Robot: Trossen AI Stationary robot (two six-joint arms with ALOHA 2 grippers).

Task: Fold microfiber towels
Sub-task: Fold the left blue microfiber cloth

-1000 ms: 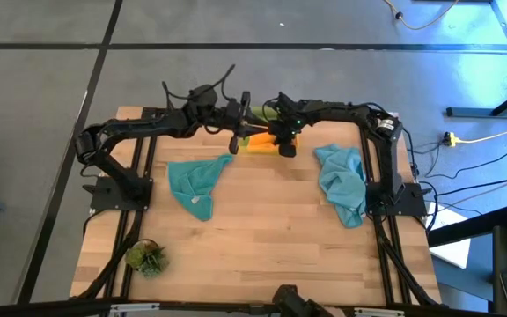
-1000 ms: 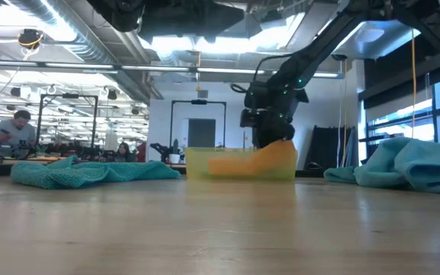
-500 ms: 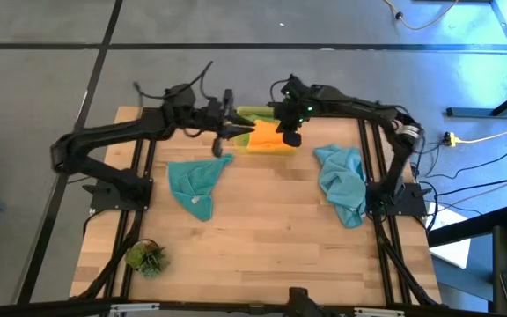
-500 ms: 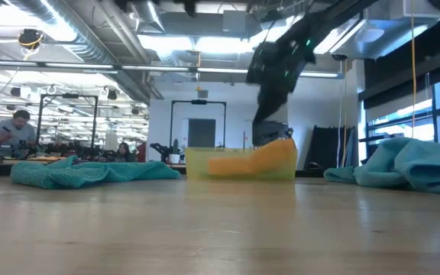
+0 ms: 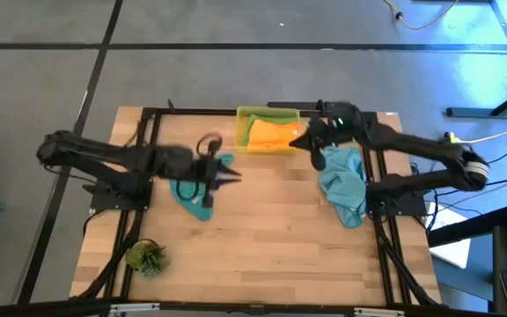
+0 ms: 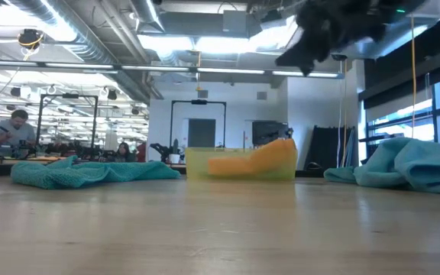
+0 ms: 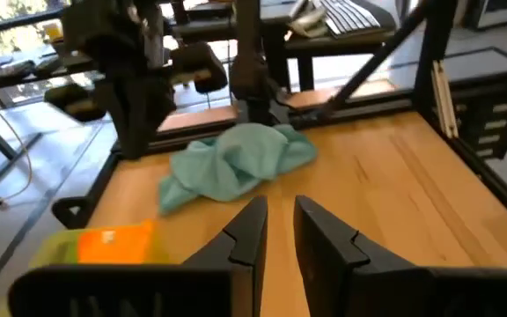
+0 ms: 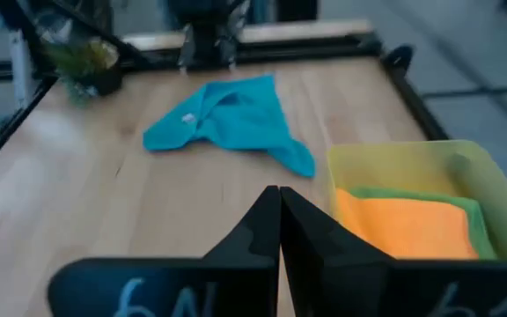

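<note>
The orange towel [image 5: 269, 134] lies folded in the yellow bin [image 5: 241, 123] on top of a green towel [image 8: 476, 220]. One teal towel [image 5: 192, 192] lies crumpled on the table's left half and another teal towel [image 5: 341, 183] on its right. My left gripper [image 5: 234, 176] hovers level above the left teal towel's right edge, a narrow gap between its fingers [image 7: 280, 220] and nothing in it. My right gripper [image 5: 297, 141] hangs shut [image 8: 278, 201] in the air between the bin and the right teal towel.
A small green plant tuft [image 5: 145, 257] stands at the table's near left corner. Black frame rails [image 5: 375, 189] run along both sides of the table. Bare wood [image 5: 271, 229] spans the middle and near part.
Both grippers have drawn away from the bin. My left gripper has swung toward the near-left, over the left teal towel. My right gripper has risen and gone toward the table's right edge. The orange towel stays in the bin.
</note>
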